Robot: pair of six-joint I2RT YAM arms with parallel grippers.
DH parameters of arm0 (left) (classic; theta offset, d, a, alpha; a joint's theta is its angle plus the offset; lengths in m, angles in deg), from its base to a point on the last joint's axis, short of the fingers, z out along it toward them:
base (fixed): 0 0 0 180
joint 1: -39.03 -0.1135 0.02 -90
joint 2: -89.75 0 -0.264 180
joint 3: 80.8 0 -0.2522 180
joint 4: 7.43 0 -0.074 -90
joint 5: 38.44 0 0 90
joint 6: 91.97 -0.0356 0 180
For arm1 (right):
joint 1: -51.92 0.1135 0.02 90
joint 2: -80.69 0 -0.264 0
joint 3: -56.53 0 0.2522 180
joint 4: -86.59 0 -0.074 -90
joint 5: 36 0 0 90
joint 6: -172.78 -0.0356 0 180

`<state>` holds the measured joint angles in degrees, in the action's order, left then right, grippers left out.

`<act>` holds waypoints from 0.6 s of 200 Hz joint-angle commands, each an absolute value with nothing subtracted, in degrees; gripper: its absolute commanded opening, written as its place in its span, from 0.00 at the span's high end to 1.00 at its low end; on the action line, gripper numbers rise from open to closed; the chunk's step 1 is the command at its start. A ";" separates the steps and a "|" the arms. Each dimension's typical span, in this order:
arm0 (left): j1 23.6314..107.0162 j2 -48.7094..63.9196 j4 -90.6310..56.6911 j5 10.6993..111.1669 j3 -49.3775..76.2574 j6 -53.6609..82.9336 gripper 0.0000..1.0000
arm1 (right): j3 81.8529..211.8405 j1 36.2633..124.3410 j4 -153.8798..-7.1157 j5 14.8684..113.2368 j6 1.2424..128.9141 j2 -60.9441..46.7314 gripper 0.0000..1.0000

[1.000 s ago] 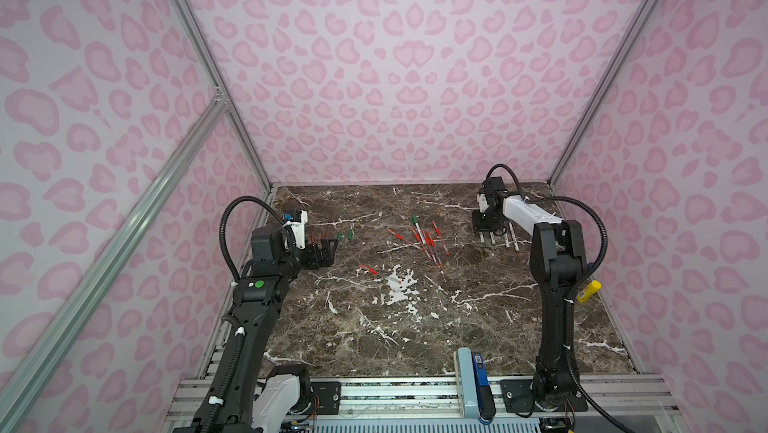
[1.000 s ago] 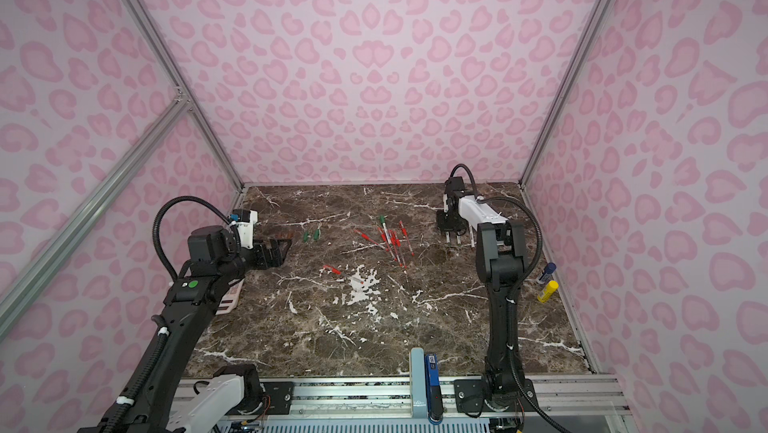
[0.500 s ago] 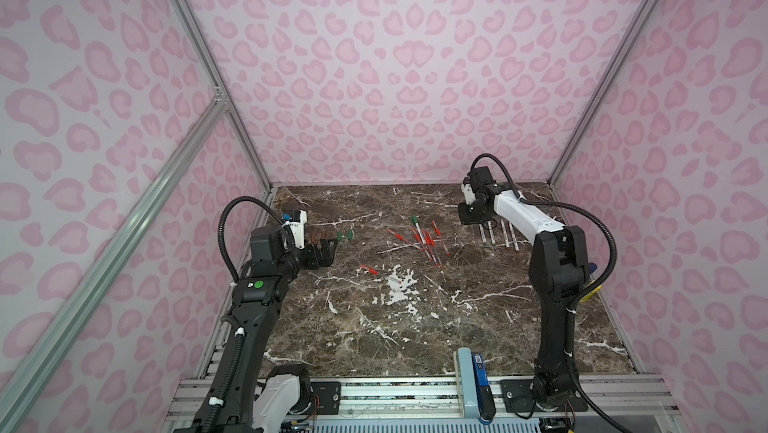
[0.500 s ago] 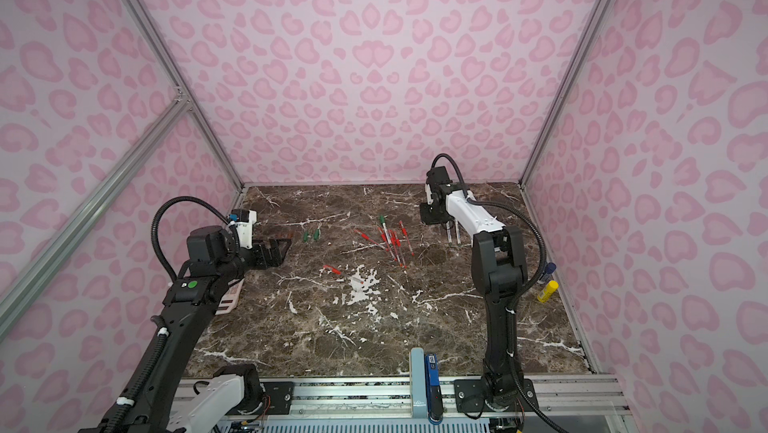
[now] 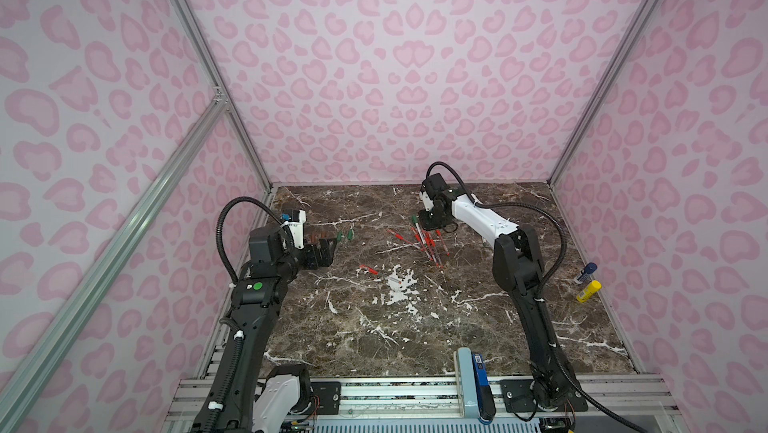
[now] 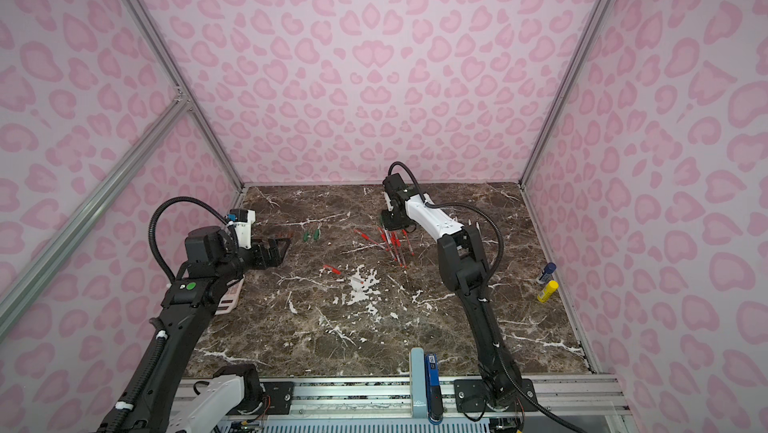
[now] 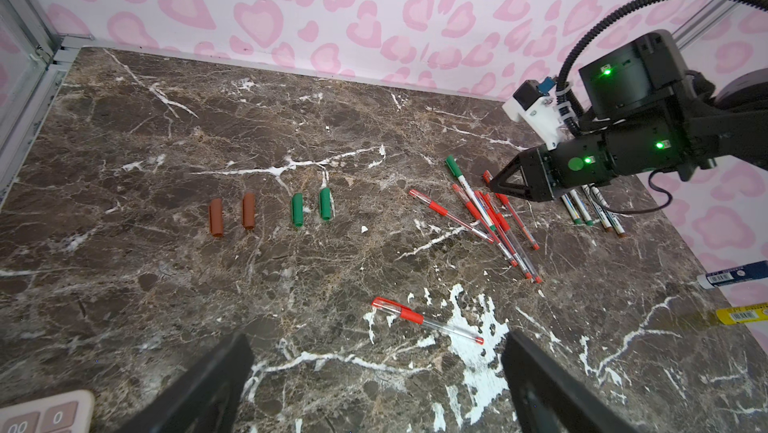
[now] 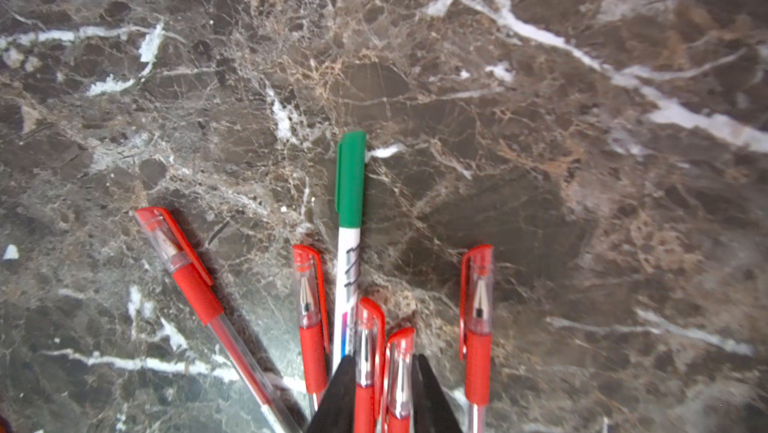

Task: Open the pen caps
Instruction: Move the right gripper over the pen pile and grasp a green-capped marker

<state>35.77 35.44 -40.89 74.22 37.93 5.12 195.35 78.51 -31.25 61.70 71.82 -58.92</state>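
Note:
Two brown pen caps point(image 7: 216, 217) and two green pen caps point(image 7: 297, 215) lie loose in a row at the far left. A fan of red-capped pens point(image 5: 428, 244) lies mid-table, together with a white pen wearing a green cap point(image 8: 350, 177). My right gripper point(image 8: 384, 362) hovers over the fan's far end, jaws a narrow gap apart, with two red pens showing in that gap on the table. Several uncapped white pens point(image 7: 590, 210) lie to the right of it. One red pen point(image 7: 419, 318) lies alone nearer the front. My left gripper point(image 7: 378, 348) stands wide open near the brown caps, holding nothing.
A blue-capped tube point(image 5: 585, 273) and a yellow tube point(image 5: 588, 290) lie at the right wall. A pink calculator point(image 6: 230, 300) sits under the left arm. Pink walls close in the marble table point(image 5: 415, 327) on three sides.
My right gripper has swung left, from above the uncapped white pens to above the fan of red pens. The left arm has not moved.

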 commanded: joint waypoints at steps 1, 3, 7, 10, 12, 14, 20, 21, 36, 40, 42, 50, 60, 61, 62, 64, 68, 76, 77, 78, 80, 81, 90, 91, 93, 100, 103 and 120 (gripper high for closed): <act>35.73 35.67 -39.12 74.50 37.73 4.62 0.02 | 198.31 79.42 -28.24 61.49 71.46 -61.41 0.74; 35.75 35.69 -39.01 74.61 37.78 4.62 0.02 | 198.71 79.49 -28.10 61.41 71.45 -61.73 0.74; 35.78 35.74 -38.95 74.85 37.91 4.47 0.02 | 199.72 79.57 -27.59 61.45 71.37 -62.45 0.74; 35.78 35.63 -39.10 75.00 37.89 4.44 0.02 | 200.10 79.64 -27.32 61.46 71.27 -62.76 0.74; 35.74 35.64 -39.18 75.02 37.89 4.38 0.02 | 200.85 79.68 -26.80 61.45 71.22 -63.16 0.74; 35.71 35.57 -39.31 75.00 37.89 4.32 0.02 | 201.05 79.68 -26.64 61.50 71.24 -63.35 0.75; 35.69 35.38 -39.72 74.75 37.63 4.28 0.02 | 202.48 79.81 -25.44 61.64 71.04 -64.23 0.75; 35.69 35.36 -39.77 74.71 37.58 4.28 0.02 | 202.61 79.80 -25.34 61.64 71.02 -64.32 0.75; 35.78 35.23 -39.85 73.91 37.16 4.32 0.02 | 203.06 80.34 -25.25 61.72 71.20 -64.92 0.76; 35.76 35.32 -39.70 74.04 37.19 4.35 0.02 | 203.08 80.47 -25.47 61.73 71.37 -65.05 0.76; 35.73 35.34 -39.55 74.12 37.25 4.36 0.02 | 203.09 80.55 -25.56 61.73 71.42 -65.14 0.77; 35.77 35.40 -39.16 74.61 37.65 4.39 0.02 | 203.33 80.62 -25.62 61.54 71.53 -65.53 0.77; 35.70 35.27 -39.22 74.85 37.80 4.33 0.02 | 203.98 80.66 -25.08 61.47 71.23 -66.15 0.78; 35.74 35.26 -39.21 74.81 37.76 4.34 0.02 | 204.06 80.66 -24.99 61.42 71.20 -66.25 0.78; 35.76 35.22 -39.30 74.79 37.69 4.31 0.02 | 204.11 80.66 -24.94 61.45 71.19 -66.30 0.78; 35.73 35.16 -39.34 74.62 37.62 4.28 0.02 | 204.25 80.59 -24.71 61.46 71.14 -66.38 0.78; 35.70 35.05 -39.59 74.47 37.43 4.31 0.02 | 204.40 80.59 -24.41 61.44 71.09 -66.63 0.78; 35.76 34.91 -39.82 74.25 37.14 4.40 0.02 | 204.34 80.74 -24.24 61.43 71.10 -66.61 0.78; 35.77 34.91 -39.82 74.24 37.12 4.42 0.02 | 204.29 80.75 -24.26 61.45 71.09 -66.61 0.78; 35.78 34.95 -39.82 74.24 37.07 4.39 0.02 | 204.26 80.75 -24.27 61.46 71.09 -66.61 0.78; 35.76 34.94 -39.82 74.24 37.07 4.45 0.02 | 204.18 80.70 -24.38 61.42 71.13 -66.63 0.78; 35.73 34.92 -39.82 74.19 37.09 4.49 0.02 | 204.12 80.73 -24.42 61.40 71.15 -66.67 0.78; 35.70 35.12 -39.32 74.51 37.45 4.53 0.02 | 203.76 80.75 -24.80 61.09 71.43 -66.66 0.78; 35.74 35.15 -39.26 74.59 37.50 4.49 0.02 | 203.74 80.75 -24.84 61.06 71.43 -66.68 0.78; 35.71 35.16 -39.16 74.70 37.62 4.46 0.02 | 203.78 80.62 -24.88 60.93 71.48 -66.69 0.79; 35.78 35.12 -39.01 74.87 37.86 4.52 0.02 | 203.80 80.63 -24.75 60.56 71.44 -66.82 0.80; 35.78 35.05 -38.99 74.93 37.81 4.40 0.02 | 203.88 80.60 -24.68 60.49 71.40 -66.93 0.80; 35.72 34.67 -39.70 74.33 37.17 4.53 0.02 | 203.36 80.65 -24.39 60.82 70.93 -66.79 0.82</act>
